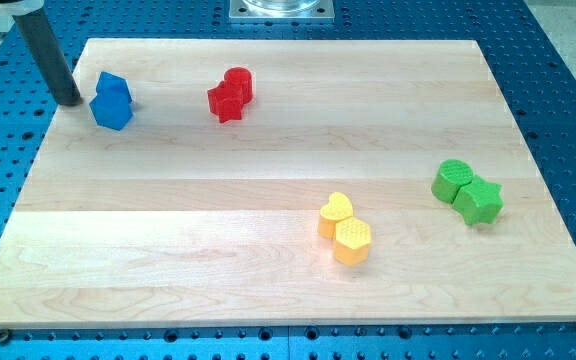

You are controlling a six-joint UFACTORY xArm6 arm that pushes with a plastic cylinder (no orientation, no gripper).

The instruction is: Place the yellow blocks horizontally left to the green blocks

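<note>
Yellow plastic blocks, two of them, are found near the middle of the pale wooden counter [268,160], toward its near edge: a yellow heart-shaped block [335,212] and a yellow hexagonal block [353,241], the two touching, with the hexagon nearer and slightly to the right. Two green plastic blocks are seen well apart from them on the right side: a green round block [453,181] and a green star-shaped block [479,200], also touching each other. The yellow pair is already placed to the left of the green pair, but it lies a little nearer than the greens, so the row is judged not quite level; a small push toward the far side is probably still called for.

No hand is carried by this arm, so nothing can be said of it being spread or pressed together; only a dark rod is fitted. Its tip [70,102] is set at the far left corner, at the counter's edge, just to the left of two blue plastic blocks [112,100] that are bunched together, and well apart from the yellow blocks. Two red plastic blocks [230,95], shapes hard to make out, are clustered at the far side, right of the blue ones and clear of any likely path.
</note>
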